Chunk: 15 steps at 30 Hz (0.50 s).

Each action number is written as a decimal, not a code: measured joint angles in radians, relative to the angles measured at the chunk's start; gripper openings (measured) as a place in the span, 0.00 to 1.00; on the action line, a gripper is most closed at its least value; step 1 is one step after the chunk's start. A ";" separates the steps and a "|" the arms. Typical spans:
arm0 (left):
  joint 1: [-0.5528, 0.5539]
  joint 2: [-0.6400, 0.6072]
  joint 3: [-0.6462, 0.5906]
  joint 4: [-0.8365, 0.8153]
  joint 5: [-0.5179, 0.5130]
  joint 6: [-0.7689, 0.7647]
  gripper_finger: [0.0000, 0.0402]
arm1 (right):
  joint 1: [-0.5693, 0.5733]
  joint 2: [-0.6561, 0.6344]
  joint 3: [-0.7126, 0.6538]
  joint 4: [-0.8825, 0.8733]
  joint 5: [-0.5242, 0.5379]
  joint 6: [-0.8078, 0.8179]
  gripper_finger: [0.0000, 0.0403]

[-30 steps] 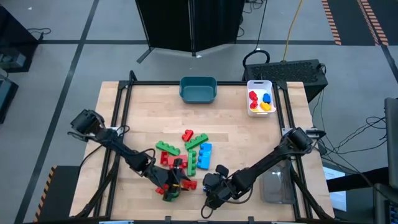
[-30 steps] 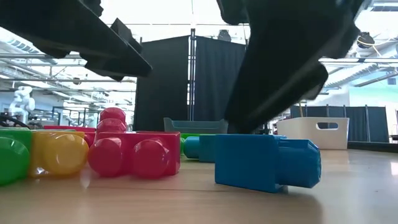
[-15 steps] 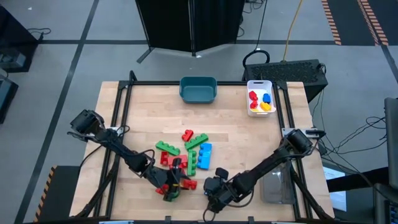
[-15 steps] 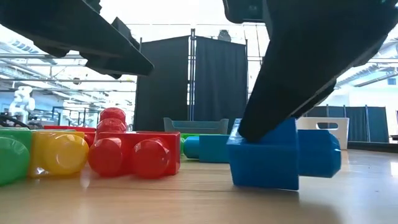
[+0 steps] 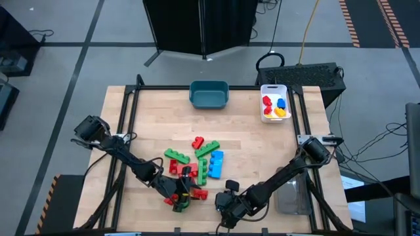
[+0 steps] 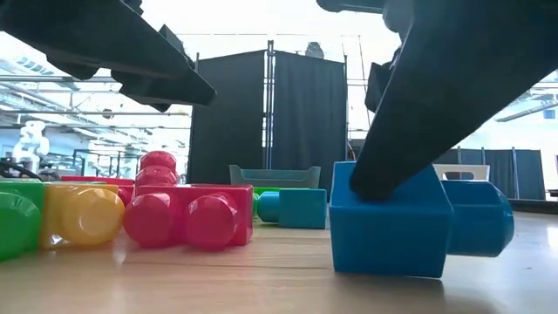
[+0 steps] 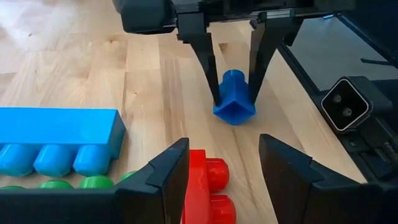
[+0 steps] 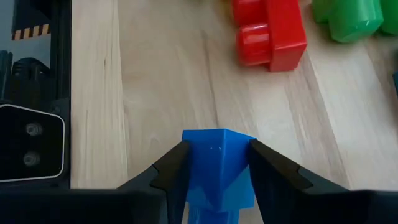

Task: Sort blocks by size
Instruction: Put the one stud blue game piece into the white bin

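Note:
Loose blocks lie mid-table: green ones [image 5: 176, 156], a red one [image 5: 198, 141] and a long blue one [image 5: 215, 161]. My left gripper [image 5: 182, 194] is open at the pile's near end. Its fingers stand on either side of a red block [image 7: 208, 182], and bare wood shows between the block and one finger. Close to the near edge, my right gripper [image 5: 227, 199] is shut on a short blue block [image 7: 234, 99]. That block lies on its side on the table, its single stud [image 6: 484, 218] pointing level. My right gripper pinches the short blue block's two opposite flat sides [image 8: 198, 163] between its two fingers [image 7: 208, 68]. The fingers slant steeply down from above. The block's lower side face [image 6: 388, 262] rests on the table.
A teal bin [image 5: 209, 94] stands at the far edge. To its right, a white bin [image 5: 275, 105] holds a few short blocks. A clear bin [image 5: 293, 196] sits near the right front corner. Bare wood lies between the pile and the bins.
My right gripper has sunk and gone a little toward the table's near edge, rolling its wrist, and has come down onto the short blue block. The block has turned about on the table and slid toward the near edge.

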 joint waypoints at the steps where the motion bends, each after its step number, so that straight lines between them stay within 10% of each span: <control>1: 0.000 0.000 0.000 0.000 0.000 0.000 0.44 | 0.000 0.000 0.000 -0.003 0.013 -0.002 0.34; 15: 0.000 0.000 0.000 -0.002 -0.007 0.004 0.44 | -0.008 -0.101 -0.010 -0.281 0.254 -0.082 0.30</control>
